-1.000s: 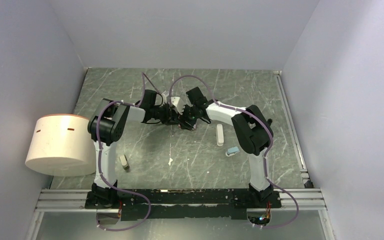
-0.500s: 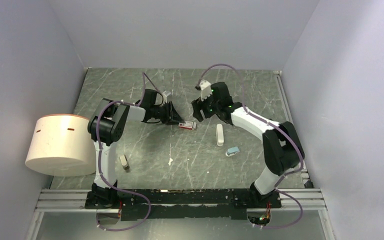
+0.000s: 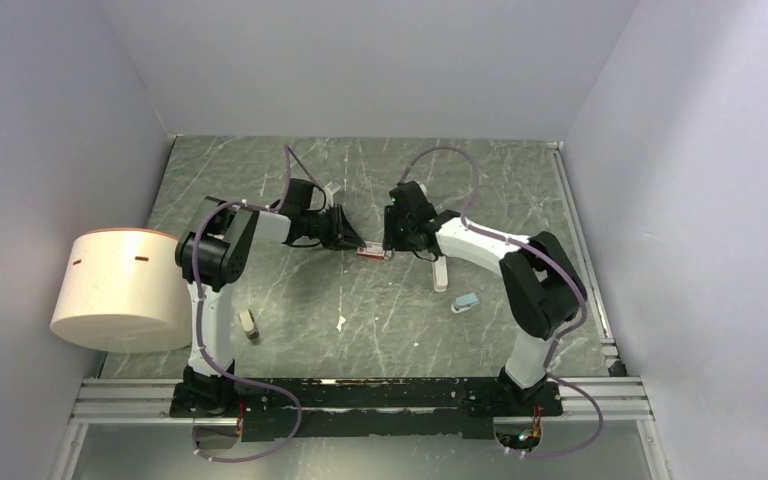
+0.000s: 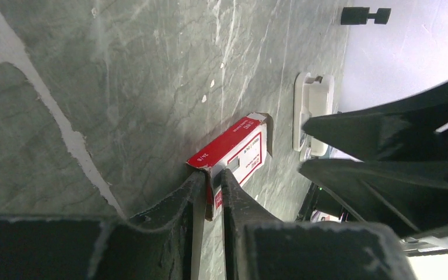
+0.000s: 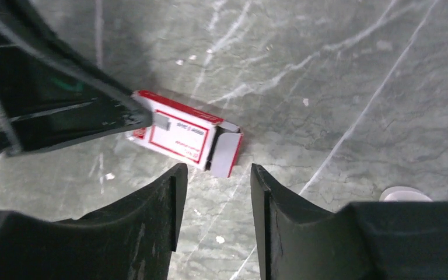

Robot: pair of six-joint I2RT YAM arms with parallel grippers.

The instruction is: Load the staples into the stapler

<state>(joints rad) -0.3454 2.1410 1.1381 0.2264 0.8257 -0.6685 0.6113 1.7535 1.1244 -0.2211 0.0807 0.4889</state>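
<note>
A little red-and-white box [image 3: 373, 252] lies on the green marble table, its right end flap open. My left gripper [image 3: 352, 241] is shut on the box's left end; the left wrist view shows both fingers pinching its wall [image 4: 213, 175]. My right gripper [image 3: 396, 242] is open and empty, hovering just above the box's open end [image 5: 213, 175]. The box also shows in the right wrist view [image 5: 181, 134]. The dark-grey staples are not visible. The small beige stapler [image 3: 248, 323] lies apart at the near left, by the left arm.
A long white stapler [image 3: 441, 270] lies just right of the box, also in the left wrist view [image 4: 312, 111]. A small light-blue stapler [image 3: 466, 302] lies nearer right. A big white cylinder [image 3: 120, 290] stands at the left edge. A white scrap [image 3: 341, 322] lies in front.
The right arm swung up and away from the box, then came back down to its open end. The left gripper has stayed on the box's left end.
</note>
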